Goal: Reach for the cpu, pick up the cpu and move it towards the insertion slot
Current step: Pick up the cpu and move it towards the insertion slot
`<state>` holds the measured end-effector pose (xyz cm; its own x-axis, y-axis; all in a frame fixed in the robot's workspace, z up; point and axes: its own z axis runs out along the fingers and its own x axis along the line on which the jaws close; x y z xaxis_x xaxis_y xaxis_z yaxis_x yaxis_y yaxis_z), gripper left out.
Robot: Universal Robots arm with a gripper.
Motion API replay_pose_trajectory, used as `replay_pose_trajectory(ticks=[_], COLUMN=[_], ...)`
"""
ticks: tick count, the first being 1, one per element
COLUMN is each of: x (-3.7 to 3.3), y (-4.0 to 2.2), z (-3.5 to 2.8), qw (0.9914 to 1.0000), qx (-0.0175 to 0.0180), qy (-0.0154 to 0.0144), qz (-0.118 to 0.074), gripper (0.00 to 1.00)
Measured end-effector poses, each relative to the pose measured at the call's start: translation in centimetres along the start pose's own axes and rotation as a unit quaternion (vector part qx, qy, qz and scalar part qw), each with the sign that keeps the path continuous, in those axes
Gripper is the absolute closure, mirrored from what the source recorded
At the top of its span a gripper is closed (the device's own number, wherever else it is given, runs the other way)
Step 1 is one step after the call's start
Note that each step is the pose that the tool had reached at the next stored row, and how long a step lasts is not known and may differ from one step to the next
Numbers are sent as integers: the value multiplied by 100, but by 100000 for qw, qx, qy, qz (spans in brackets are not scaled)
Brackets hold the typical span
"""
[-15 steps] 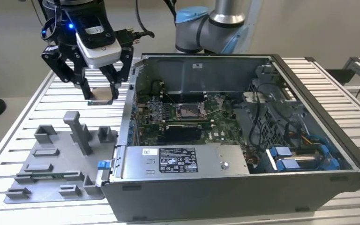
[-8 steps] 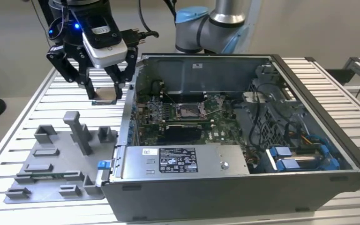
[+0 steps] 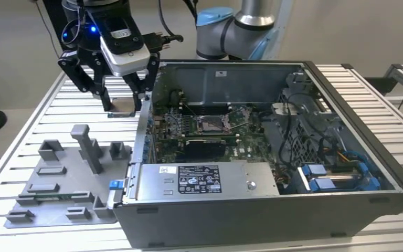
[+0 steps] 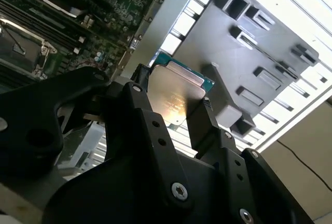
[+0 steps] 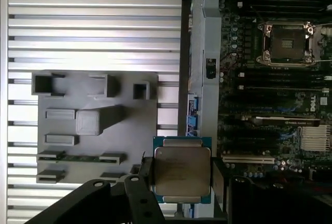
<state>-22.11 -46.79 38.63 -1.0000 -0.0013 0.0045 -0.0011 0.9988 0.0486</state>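
My gripper (image 3: 125,108) is shut on the cpu (image 3: 124,106), a flat square chip with a silvery top (image 5: 181,169) and a green rim (image 4: 174,92). I hold it in the air above the slatted table, just outside the open computer case's wall on the exterior view's left, and beyond the grey tray (image 3: 61,205). The insertion slot (image 3: 215,123) is a square socket with a shiny metal frame and a dark centre (image 5: 287,44) on the green motherboard inside the case (image 4: 21,47). It lies apart from the chip, on the other side of the case wall.
The grey tray (image 5: 129,130) carries upright blocks and posts near the case. The case's metal wall (image 3: 145,126) stands between the chip and the motherboard. A power supply (image 3: 201,181) and cables (image 3: 306,136) occupy the case's near and right parts. A second arm's base (image 3: 240,26) stands behind.
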Motion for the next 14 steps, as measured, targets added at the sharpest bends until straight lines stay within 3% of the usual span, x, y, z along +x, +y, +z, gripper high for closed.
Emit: replay_pose_trajectory(ticks=[9,14], x=[-22,-115], y=[0,1], z=[0,-1], qw=[100000,100000], qx=[0,2], qy=[0,1], qz=[-4,-1], gripper=[100,100])
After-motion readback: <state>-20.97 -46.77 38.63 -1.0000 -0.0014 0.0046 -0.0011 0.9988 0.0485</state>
